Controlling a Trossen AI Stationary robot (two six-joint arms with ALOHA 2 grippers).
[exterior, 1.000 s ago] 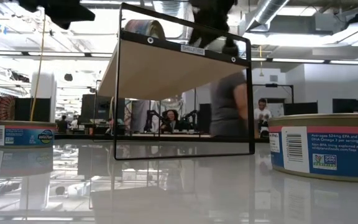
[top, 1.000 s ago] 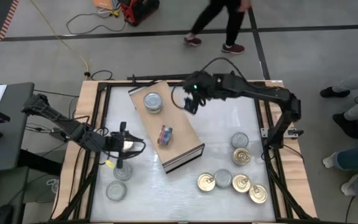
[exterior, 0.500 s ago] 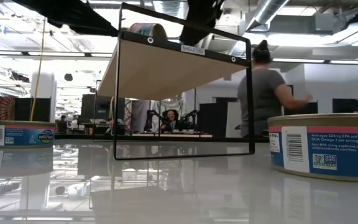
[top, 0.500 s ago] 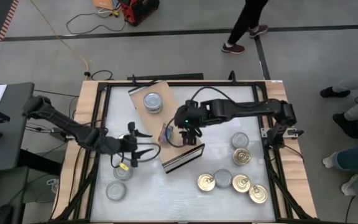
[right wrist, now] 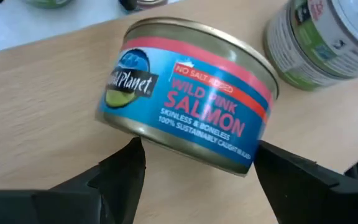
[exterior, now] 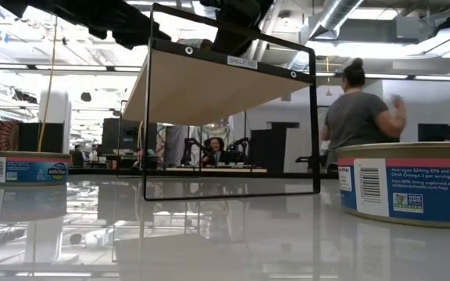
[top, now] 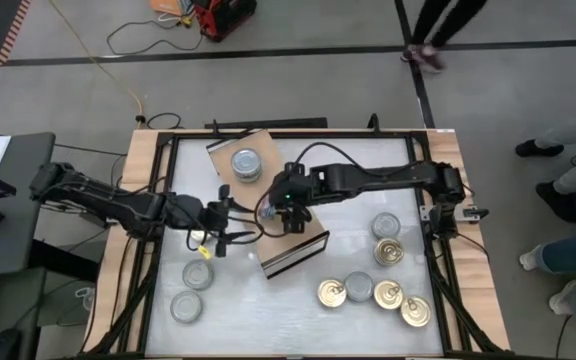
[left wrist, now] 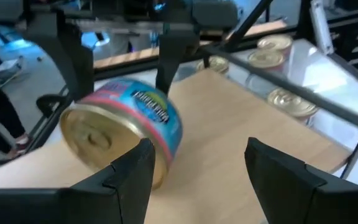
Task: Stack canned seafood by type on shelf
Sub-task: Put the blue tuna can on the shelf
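A blue-labelled salmon tin [top: 266,213] lies on its curved wall on the light-wood shelf [top: 303,232], shown in the right wrist view [right wrist: 185,118] and, gold end on, in the left wrist view [left wrist: 123,130]. My right gripper [top: 288,208] is open, with its fingers to either side of the tin's curved wall. My left gripper [top: 228,223] is open at the shelf's left edge, and the tin is just ahead of one finger [left wrist: 197,168]. A silver-topped tin [top: 246,164] stands upright on the shelf's far end. My right gripper has its fingertips [right wrist: 132,155] both toward the same rim of the tin, pointing down from above. I cannot tell whether they touch. My left gripper comes in level from the table's left. One fingertip [left wrist: 143,152] overlaps the tin's wall, and I cannot tell whether it touches.
Two silver-topped tins [top: 198,275] [top: 186,306] stand on the white table near the left edge. Several tins, some gold-topped [top: 388,294], stand at the near right. In the low view a blue tin [exterior: 412,183] is close by on the right. People move in the room beyond.
My right gripper has come from beyond the shelf's far right side toward the table's near left, down over the blue tin. My left gripper has gone toward the table's right and a little far, from above a table tin to the shelf's edge. The tins have stayed put.
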